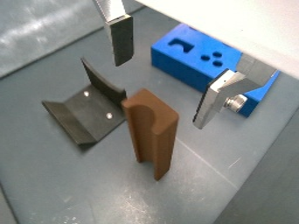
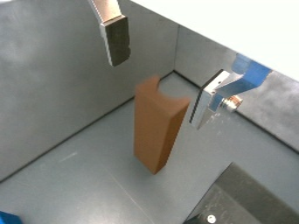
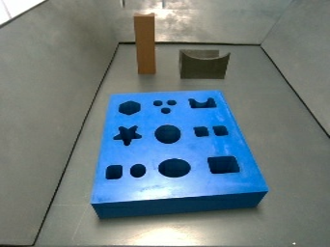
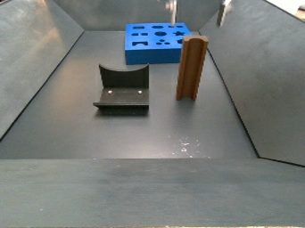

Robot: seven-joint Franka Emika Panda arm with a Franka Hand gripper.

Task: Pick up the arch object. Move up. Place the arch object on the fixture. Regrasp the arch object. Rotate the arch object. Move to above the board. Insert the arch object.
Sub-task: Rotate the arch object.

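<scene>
The arch object (image 1: 152, 131) is an orange-brown bar standing upright on the grey floor; it also shows in the other views (image 2: 158, 127) (image 3: 146, 43) (image 4: 191, 67). My gripper (image 1: 167, 70) (image 2: 163, 70) hangs above it, open and empty, with one finger (image 1: 119, 39) on each side and well clear of the bar. In a side view the fingers (image 4: 177, 11) show just above the bar's top. The fixture (image 1: 87, 109) (image 3: 203, 64) (image 4: 121, 89) stands beside the bar. The blue board (image 1: 193, 57) (image 3: 175, 145) (image 4: 159, 40) lies further off.
Grey walls enclose the floor on all sides (image 3: 77, 58) (image 4: 36, 62). The bar stands near a wall corner (image 2: 170, 74). A corner of the fixture's base plate shows in a wrist view (image 2: 251, 201).
</scene>
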